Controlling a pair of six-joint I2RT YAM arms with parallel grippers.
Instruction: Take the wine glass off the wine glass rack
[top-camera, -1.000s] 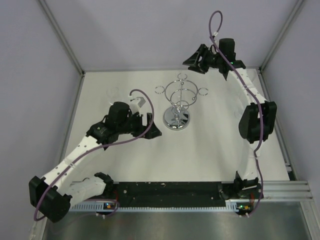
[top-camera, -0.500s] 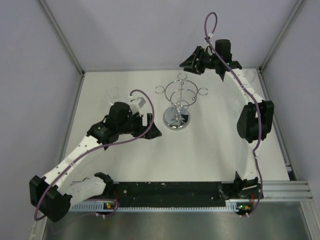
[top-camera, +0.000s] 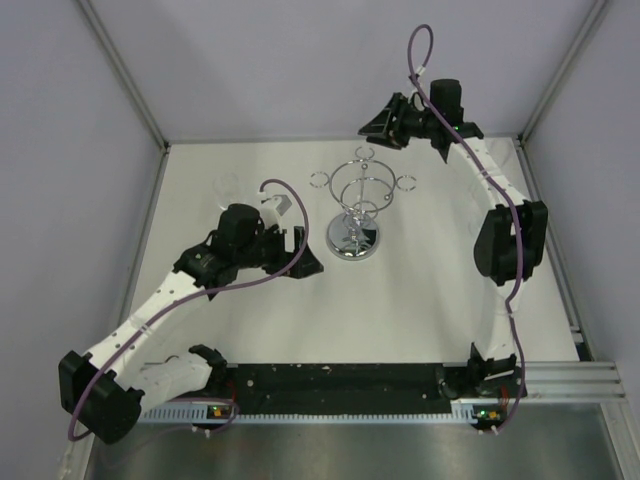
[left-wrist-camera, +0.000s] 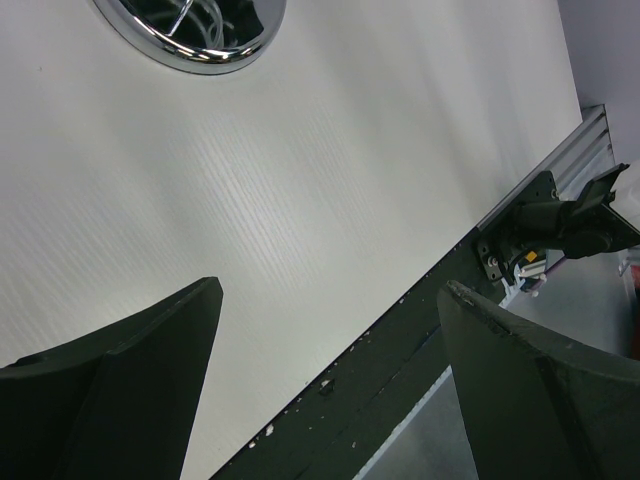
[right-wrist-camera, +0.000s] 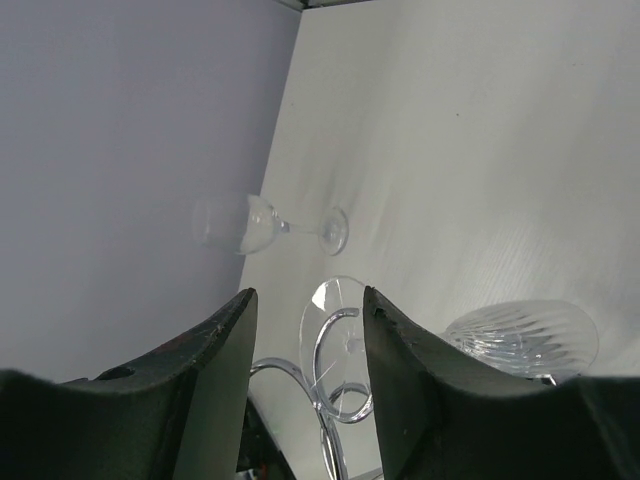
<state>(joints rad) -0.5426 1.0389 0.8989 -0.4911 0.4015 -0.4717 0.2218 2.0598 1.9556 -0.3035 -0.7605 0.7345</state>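
Note:
The chrome wine glass rack (top-camera: 355, 195) stands mid-table on its round mirrored base (top-camera: 352, 238). In the right wrist view a clear wine glass foot (right-wrist-camera: 322, 312) hangs in one of the rack's rings (right-wrist-camera: 345, 395). My right gripper (top-camera: 385, 120) is part shut, raised behind the rack. Its fingers (right-wrist-camera: 225, 340) stand either side of that foot without touching it, and the gripper (right-wrist-camera: 308, 295) holds nothing. My left gripper (top-camera: 300, 255) is open and empty, well above the table just left of the base. Its own view (left-wrist-camera: 330, 287) shows the base rim (left-wrist-camera: 190, 40).
A second clear wine glass (right-wrist-camera: 250, 225) stands upright near the left wall; it shows faintly from above (top-camera: 228, 185). A ribbed clear glass shape (right-wrist-camera: 520, 338) shows beside the right finger. Walls close the left, back and right. A black rail (top-camera: 340, 380) runs along the near edge.
My right gripper has shifted slightly left, closer to the rack's rear ring. The left arm has not moved.

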